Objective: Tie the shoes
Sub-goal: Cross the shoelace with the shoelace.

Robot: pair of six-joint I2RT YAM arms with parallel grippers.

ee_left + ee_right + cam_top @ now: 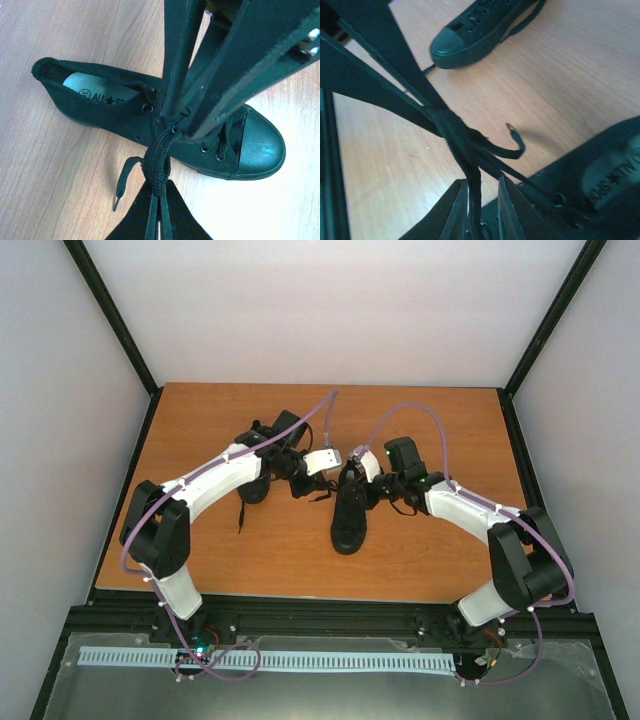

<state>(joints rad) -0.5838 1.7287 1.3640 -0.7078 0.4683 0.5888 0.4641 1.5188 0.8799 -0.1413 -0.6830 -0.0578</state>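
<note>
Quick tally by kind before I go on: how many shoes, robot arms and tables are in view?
Black sneakers: 2
Robot arms: 2
Wooden table: 1
Total: 5
</note>
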